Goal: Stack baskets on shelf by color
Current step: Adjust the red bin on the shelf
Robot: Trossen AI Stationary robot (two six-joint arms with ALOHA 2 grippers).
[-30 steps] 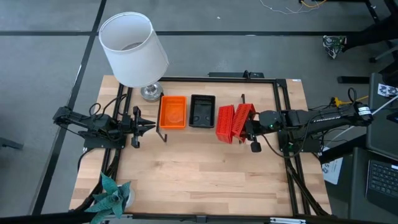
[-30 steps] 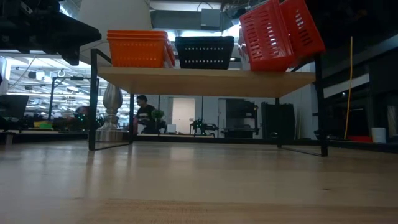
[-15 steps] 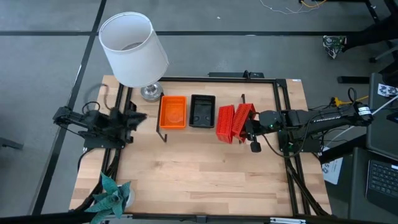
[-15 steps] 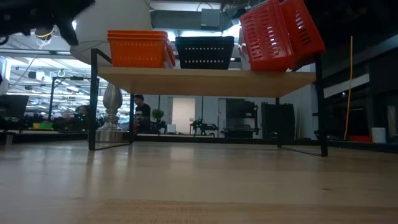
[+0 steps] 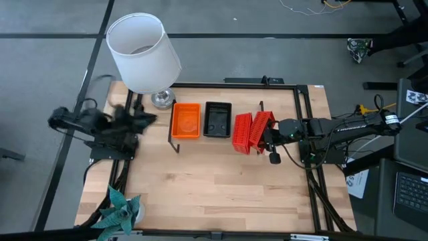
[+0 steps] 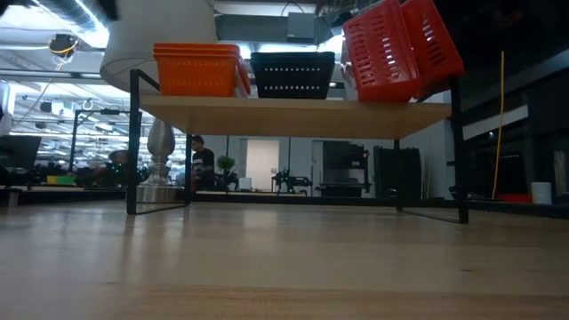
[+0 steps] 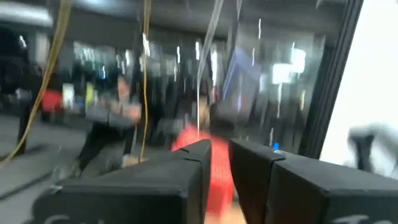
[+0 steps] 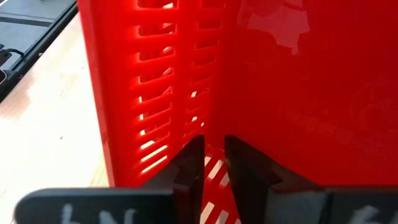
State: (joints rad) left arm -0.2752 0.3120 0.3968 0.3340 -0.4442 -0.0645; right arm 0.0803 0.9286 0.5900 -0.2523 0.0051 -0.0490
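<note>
Two red baskets (image 5: pixel 251 132) tilt at the shelf's (image 6: pixel 293 116) right end, my right gripper (image 8: pixel 213 163) clamped on one; left gripper (image 7: pixel 219 163) nearly together.

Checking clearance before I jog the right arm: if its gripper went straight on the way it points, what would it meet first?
The right gripper is already against the tilted red baskets on the shelf; it would push into them immediately.
</note>
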